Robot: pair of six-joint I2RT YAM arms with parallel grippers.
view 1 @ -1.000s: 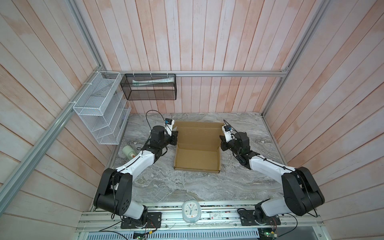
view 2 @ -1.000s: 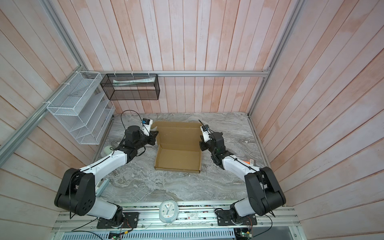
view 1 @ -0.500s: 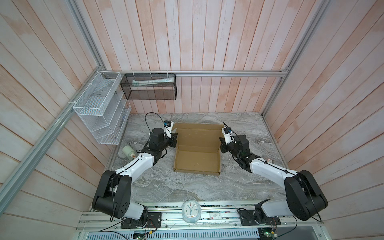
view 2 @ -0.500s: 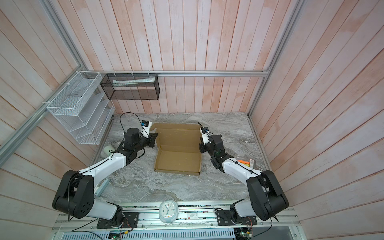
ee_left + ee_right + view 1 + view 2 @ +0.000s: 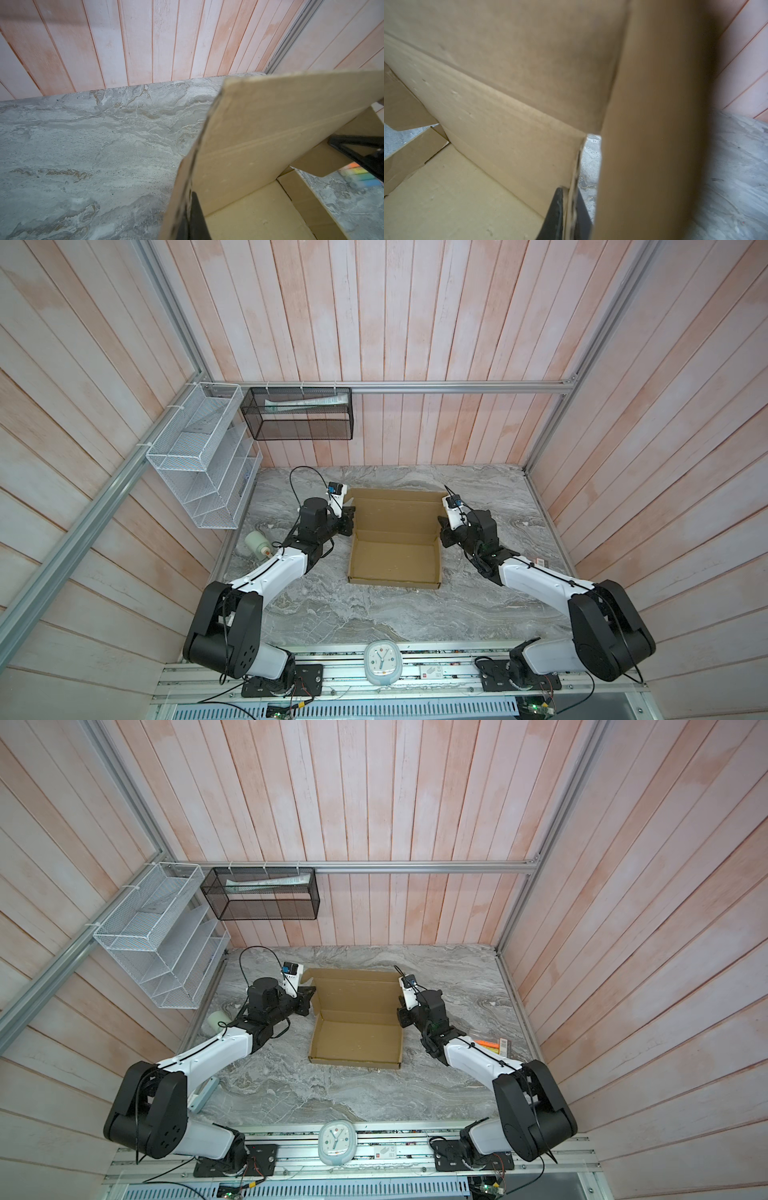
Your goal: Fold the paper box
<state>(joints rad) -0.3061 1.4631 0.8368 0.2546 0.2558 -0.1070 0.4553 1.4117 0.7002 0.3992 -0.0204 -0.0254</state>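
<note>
Left gripper [image 5: 349, 521]: my jaws are clamped on the left wall of the box [image 5: 394, 562], by its back corner.
Box: open brown tray on the table [image 5: 374, 614], middle, nearer the far edge; lid [image 5: 395, 510] tilted up behind.
Right gripper [image 5: 441, 527]: my fingers [image 5: 557, 218] straddle the right wall; whether they pinch it or stand loose, I cannot tell.

A white wire rack [image 5: 199, 464] and a black mesh basket [image 5: 297, 418] hang above the marble tabletop [image 5: 374, 614].
</note>
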